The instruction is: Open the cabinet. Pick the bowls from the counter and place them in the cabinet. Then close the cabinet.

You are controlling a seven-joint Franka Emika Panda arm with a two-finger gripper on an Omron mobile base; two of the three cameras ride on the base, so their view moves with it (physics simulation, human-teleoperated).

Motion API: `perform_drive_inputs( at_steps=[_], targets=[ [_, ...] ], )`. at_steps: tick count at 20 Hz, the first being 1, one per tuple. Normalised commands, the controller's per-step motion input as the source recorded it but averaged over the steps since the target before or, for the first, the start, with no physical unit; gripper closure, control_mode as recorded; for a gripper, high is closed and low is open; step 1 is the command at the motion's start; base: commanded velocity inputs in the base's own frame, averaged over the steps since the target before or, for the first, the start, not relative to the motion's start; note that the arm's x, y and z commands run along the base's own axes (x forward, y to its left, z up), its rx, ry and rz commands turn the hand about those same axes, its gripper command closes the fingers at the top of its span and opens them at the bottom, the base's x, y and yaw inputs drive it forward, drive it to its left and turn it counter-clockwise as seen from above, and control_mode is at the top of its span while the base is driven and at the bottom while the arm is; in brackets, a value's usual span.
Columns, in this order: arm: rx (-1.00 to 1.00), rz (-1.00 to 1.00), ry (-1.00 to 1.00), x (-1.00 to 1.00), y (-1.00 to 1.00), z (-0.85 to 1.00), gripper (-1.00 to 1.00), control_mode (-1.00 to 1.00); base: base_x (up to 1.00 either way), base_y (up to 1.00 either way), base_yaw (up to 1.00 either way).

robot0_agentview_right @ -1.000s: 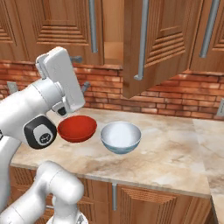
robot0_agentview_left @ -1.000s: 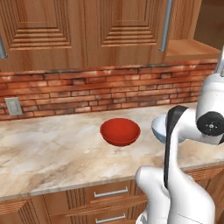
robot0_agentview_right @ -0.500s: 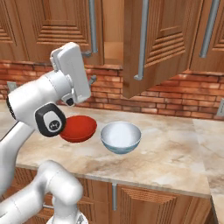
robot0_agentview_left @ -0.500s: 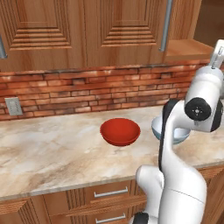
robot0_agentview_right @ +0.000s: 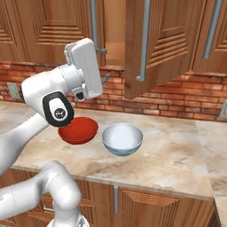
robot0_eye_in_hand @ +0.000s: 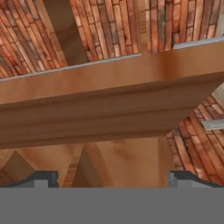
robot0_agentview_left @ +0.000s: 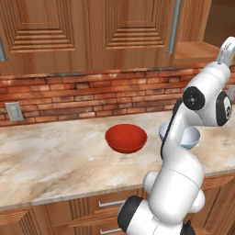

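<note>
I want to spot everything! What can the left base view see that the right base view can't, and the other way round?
Left base view: a short drawer handle in plain sight below the counter. Right base view: the swung-out cabinet door seen face on, and the pale bowl whole rather than half behind the arm. Both: the red bowl, the pale bowl, the marbled counter and the brick wall.

Red brick backsplash point(robot0_agentview_left: 92, 98) w/ wall outlet point(robot0_agentview_left: 13, 111).

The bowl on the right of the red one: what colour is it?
Pale white-blue outside with a silvery inside; the bowl shows best in the right base view.
</note>
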Motion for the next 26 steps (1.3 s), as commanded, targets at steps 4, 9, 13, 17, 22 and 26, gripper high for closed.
perform_drive_inputs(
  at_steps=[4, 9, 13, 17, 22, 26],
  targets=[
    [0.04, -0.14, 0.00, 0.24, -0.31, 0.00, -1.00, -1.00, 0.00, 0.00, 0.00],
    [0.02, -0.09, 0.00, 0.31, -0.20, 0.00, -1.00, -1.00, 0.00, 0.00, 0.00],
    [0.04, -0.06, -0.01, 0.25, -0.30, 0.00, -1.00, -1.00, 0.00, 0.00, 0.00],
    [0.06, -0.06, -0.03, 0.11, -0.41, 0.00, -1.00, -1.00, 0.00, 0.00, 0.00],
    [0.04, -0.07, -0.06, 0.00, -0.34, 0.00, -1.00, -1.00, 0.00, 0.00, 0.00],
    [0.05, -0.08, -0.10, -0.04, -0.38, 0.00, -1.00, -1.00, 0.00, 0.00, 0.00]
  ],
)
